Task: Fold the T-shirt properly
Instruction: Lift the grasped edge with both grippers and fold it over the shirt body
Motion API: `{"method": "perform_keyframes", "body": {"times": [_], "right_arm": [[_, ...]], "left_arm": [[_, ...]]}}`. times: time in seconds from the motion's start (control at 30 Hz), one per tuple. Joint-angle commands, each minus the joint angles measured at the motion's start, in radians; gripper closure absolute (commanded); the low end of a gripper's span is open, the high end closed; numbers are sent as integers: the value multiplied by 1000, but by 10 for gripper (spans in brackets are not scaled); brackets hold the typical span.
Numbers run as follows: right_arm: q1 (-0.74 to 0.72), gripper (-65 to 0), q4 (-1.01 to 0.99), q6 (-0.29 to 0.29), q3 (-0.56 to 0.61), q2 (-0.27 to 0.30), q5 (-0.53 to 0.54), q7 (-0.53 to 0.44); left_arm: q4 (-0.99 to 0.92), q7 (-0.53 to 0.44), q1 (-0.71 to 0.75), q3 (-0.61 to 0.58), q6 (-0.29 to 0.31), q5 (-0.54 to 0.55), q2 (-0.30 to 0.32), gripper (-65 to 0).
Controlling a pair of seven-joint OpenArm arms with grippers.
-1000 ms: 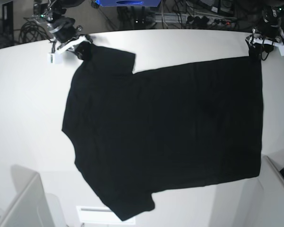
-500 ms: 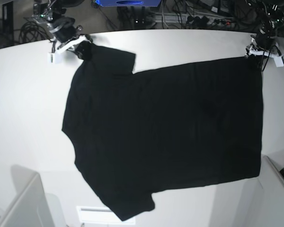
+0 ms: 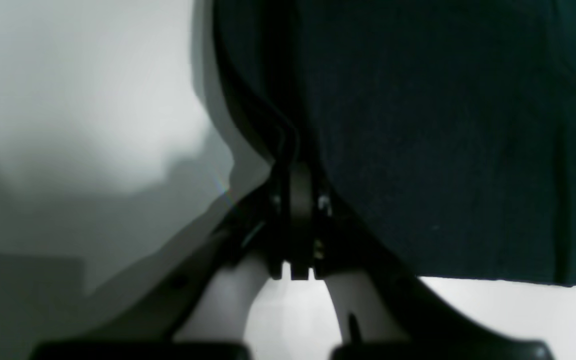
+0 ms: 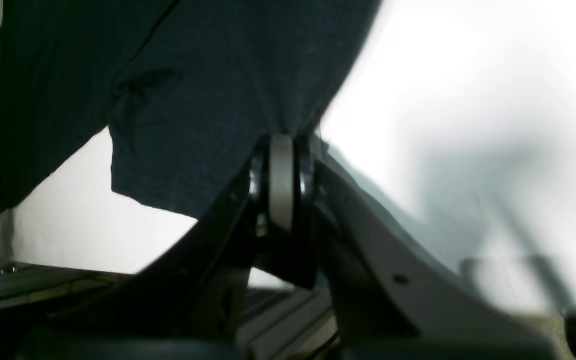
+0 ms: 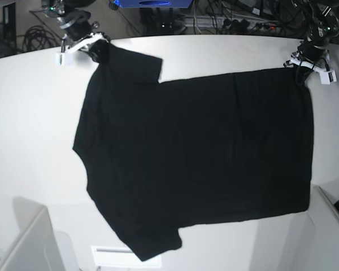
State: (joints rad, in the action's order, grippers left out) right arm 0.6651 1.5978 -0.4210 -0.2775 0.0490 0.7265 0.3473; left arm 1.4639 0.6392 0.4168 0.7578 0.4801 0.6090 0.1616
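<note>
The black T-shirt [image 5: 192, 158] lies spread on the white table [image 5: 28, 113], plain side up, collar end to the left and hem to the right. My right gripper [image 5: 96, 51] is at the back left, shut on the far sleeve's corner. In the right wrist view the gripper [image 4: 282, 145] pinches the dark cloth [image 4: 208, 90]. My left gripper [image 5: 300, 69] is at the back right, shut on the far hem corner. The left wrist view shows this gripper [image 3: 295, 165] closed on the shirt's edge [image 3: 443, 125].
A grey bin [image 5: 28, 237] stands at the front left and another grey box [image 5: 330, 220] at the front right. Cables and a blue device [image 5: 152, 4] lie behind the table's back edge.
My left gripper has closed on the far hem corner and moved slightly down. The right gripper has drawn the sleeve corner a little toward the table's back edge.
</note>
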Motion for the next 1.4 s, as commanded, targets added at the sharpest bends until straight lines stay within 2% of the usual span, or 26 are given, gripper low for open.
{"method": "perform_keyframes", "body": {"times": [0.0,0.23,0.5,0.77,1.03,1.13,1.27,1.37], "right_arm": [[35,0,-6,38,-4,5,-61,63],[87,0,20,37,-1,4,-60,35],[150,0,204,7,4,-25,-60,43],[127,0,310,9,4,-24,-60,46],[14,0,342,12,-2,-25,-60,212],[-20,0,342,15,-2,-25,-60,238],[-61,0,342,70,-2,-24,-60,250],[-100,0,342,76,-2,-21,-60,266]], "left_arm": [[-1,51,14,-1,-11,-51,6,0],[54,49,78,9,-11,-54,11,0],[97,49,93,10,-11,-54,23,0],[219,54,112,2,-17,-54,23,0],[258,54,87,9,-17,-53,23,0],[291,54,78,9,-17,-54,23,0],[331,55,73,2,-17,-54,23,0],[350,55,55,-1,-17,-54,23,0]]}}
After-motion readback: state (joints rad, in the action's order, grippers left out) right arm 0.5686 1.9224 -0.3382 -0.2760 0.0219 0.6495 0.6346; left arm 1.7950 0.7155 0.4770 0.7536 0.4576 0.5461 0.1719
